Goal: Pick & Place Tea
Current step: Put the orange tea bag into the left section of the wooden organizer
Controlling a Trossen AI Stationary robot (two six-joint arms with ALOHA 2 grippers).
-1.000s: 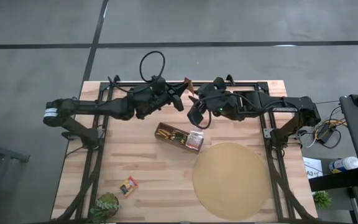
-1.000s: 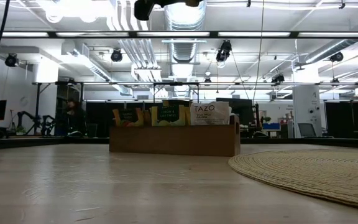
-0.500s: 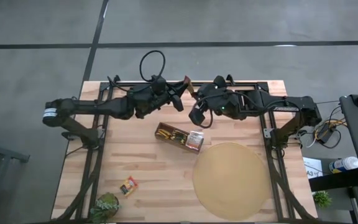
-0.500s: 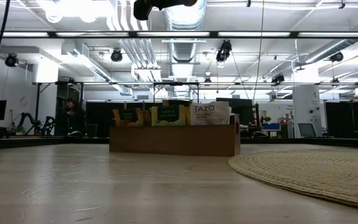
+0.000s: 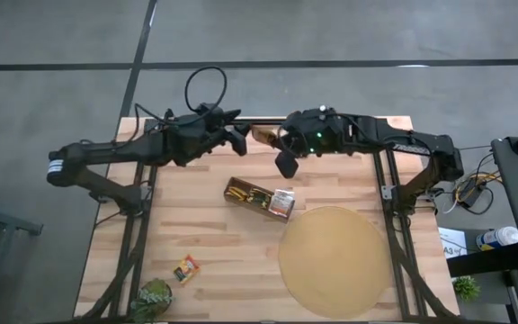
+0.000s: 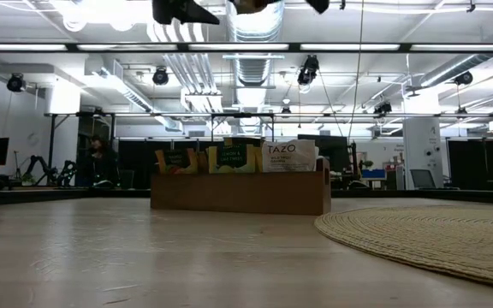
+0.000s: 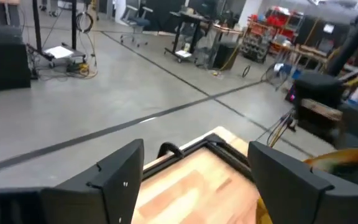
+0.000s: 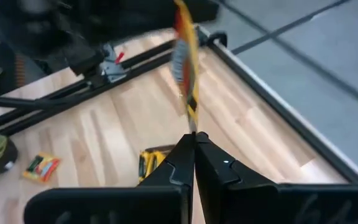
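We see the right gripper pinched tight on the lower edge of one orange sachet, held high above the table's far edge, clear of everything, so it can be carried off to a drop spot. The left gripper hangs just beside it with fingers spread wide and nothing between them, as if it has let go. We count one box mid-table with at least three sachets standing in it, one loose sachet near a small plant, and one mat.
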